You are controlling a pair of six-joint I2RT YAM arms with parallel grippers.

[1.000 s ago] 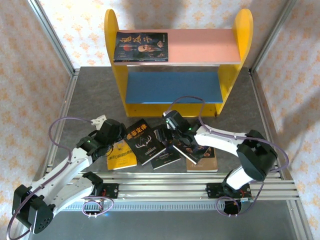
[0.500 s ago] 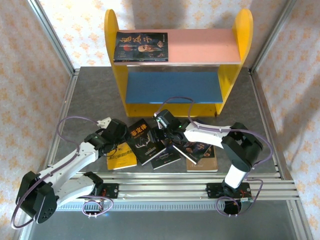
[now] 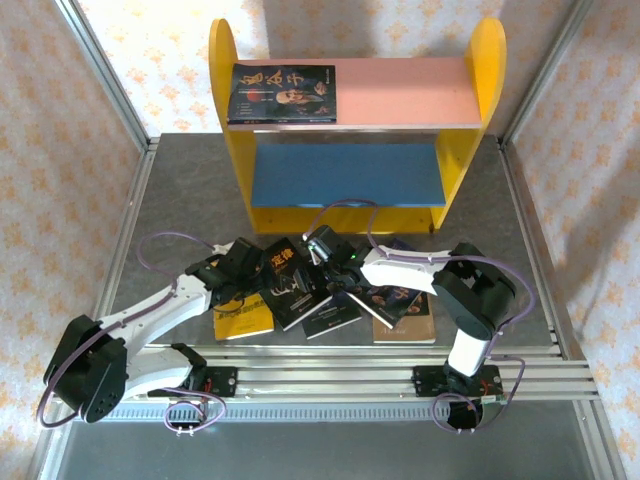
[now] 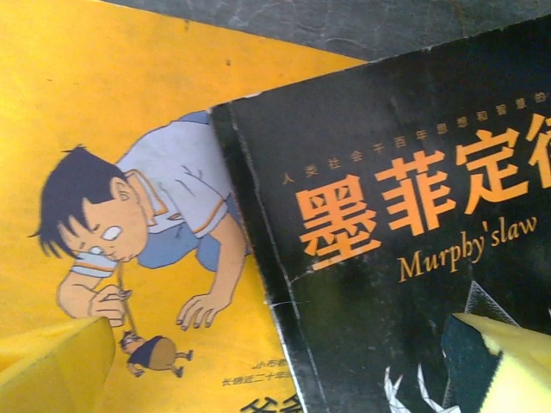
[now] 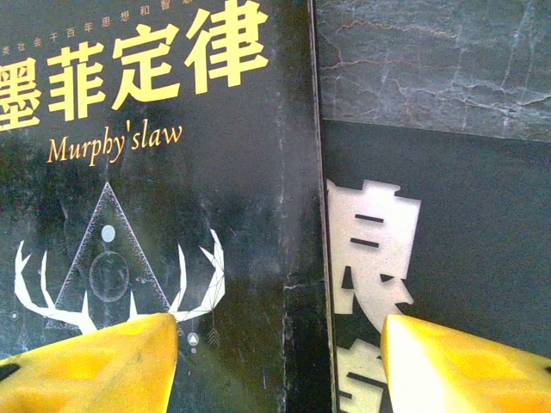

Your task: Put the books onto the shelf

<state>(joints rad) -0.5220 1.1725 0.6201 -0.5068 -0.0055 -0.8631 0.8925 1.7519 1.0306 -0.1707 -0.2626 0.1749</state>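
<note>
Grey table [image 3: 180,200], black book [image 4: 405,241] reading "Murphy'slaw", overlapping yellow cartoon book [image 4: 112,95]

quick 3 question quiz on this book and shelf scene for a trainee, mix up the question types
1. True or false: the blue lower board of the shelf holds a book.
2. The Murphy's law book lies partly on top of which one? A. yellow book B. red book C. white book
3. Fill in: the left pincer and the right pincer are both ____.

Key: 1 false; 2 A; 3 open.
</note>
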